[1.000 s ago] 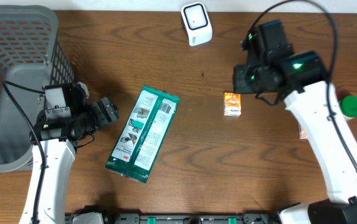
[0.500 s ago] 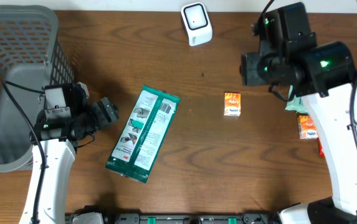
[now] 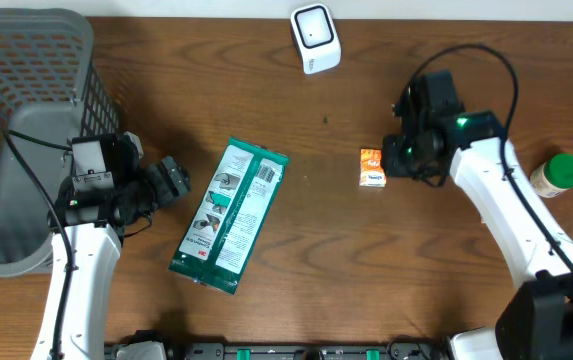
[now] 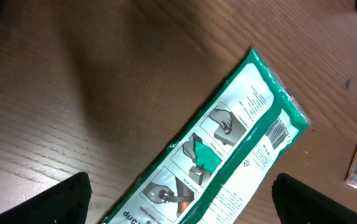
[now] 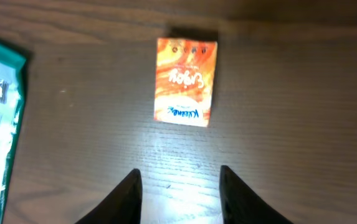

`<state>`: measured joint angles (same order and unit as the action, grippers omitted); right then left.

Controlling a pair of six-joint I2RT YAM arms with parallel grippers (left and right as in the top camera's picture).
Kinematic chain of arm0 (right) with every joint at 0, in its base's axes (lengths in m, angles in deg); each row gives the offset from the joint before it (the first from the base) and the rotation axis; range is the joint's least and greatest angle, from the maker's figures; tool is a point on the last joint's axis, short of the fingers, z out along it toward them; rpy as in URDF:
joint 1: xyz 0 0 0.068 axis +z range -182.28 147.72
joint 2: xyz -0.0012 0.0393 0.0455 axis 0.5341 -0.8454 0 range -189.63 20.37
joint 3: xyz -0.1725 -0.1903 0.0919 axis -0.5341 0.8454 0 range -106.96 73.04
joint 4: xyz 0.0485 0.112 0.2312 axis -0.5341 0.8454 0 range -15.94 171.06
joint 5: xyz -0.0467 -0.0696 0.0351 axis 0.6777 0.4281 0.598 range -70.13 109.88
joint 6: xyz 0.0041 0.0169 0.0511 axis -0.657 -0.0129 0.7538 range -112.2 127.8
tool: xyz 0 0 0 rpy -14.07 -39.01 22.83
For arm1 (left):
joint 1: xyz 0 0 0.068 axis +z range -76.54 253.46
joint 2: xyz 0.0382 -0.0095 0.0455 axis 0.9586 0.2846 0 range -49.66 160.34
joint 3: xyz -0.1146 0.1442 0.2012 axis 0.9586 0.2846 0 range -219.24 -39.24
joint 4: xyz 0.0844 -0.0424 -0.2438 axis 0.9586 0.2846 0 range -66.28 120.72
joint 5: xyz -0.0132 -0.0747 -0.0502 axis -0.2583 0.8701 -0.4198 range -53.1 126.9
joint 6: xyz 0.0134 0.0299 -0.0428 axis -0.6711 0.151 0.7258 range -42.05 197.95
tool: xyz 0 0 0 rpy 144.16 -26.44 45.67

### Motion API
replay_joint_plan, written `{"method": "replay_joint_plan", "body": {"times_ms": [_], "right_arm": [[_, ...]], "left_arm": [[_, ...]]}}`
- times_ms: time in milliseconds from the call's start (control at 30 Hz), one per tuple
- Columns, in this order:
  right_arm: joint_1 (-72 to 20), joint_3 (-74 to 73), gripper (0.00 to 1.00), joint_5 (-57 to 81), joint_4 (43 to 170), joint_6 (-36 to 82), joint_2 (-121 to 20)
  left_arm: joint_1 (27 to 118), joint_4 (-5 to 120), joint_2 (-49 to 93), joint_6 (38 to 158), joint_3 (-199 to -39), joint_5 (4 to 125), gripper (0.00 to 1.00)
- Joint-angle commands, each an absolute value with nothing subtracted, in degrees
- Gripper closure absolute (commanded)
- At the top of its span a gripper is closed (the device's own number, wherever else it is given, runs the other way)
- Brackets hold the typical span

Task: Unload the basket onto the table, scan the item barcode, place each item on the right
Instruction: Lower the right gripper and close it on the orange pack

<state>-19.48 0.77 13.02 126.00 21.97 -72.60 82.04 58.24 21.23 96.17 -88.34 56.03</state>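
While the right gripper (image 5: 179,179) stands open beside the orange box (image 5: 185,81) on the desk (image 3: 366,270), the left gripper (image 3: 172,180) gapes empty; green packet (image 3: 230,216) just beside it.

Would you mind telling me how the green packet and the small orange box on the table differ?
The green packet is long and far larger; the orange box is small and compact. The green packet lies at a slant; the orange box sits nearly straight. A barcode shows on the green packet; one shows on the orange box too. Both lie flat on the wooden table.
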Motion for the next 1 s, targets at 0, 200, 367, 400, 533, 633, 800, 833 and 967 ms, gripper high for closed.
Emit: {"method": "replay_joint_plan", "body": {"times_ms": [0,200,367,400,533,633,800,833,967], "right_arm": [[-20.88,6.08,0.65,10.53,120.73,24.42,-72.66],[-22.22,12.51,0.72,10.55,111.33,26.23,-72.66],[-22.50,17.31,0.81,10.31,103.73,27.52,-72.66],[-22.50,18.10,0.81,10.29,102.48,27.52,-72.66],[-22.50,20.48,0.75,10.31,98.04,27.50,-72.66],[-22.56,21.66,0.73,10.31,95.38,27.50,-72.66],[-23.00,21.80,0.71,10.29,93.23,27.50,-72.66],[-23.09,21.80,0.71,10.29,93.08,27.50,-72.71],[-23.48,21.80,0.67,10.36,92.21,27.22,-73.93]], "left_arm": [[82.57,58.39,21.43,96.89,-88.69,55.22,0.07],[82.57,58.39,21.45,96.89,-88.69,55.22,0.07],[82.55,58.39,21.43,96.89,-88.69,55.22,0.07],[82.57,58.39,21.43,96.89,-88.69,55.22,0.07],[82.55,58.39,21.45,96.89,-88.69,55.22,0.07],[82.57,58.39,21.43,96.89,-88.69,55.22,0.07],[82.57,58.39,21.43,96.87,-88.69,55.22,0.07],[82.55,58.39,21.43,96.89,-88.69,55.22,0.07],[82.57,58.39,21.45,96.89,-88.69,55.22,0.07]]}}
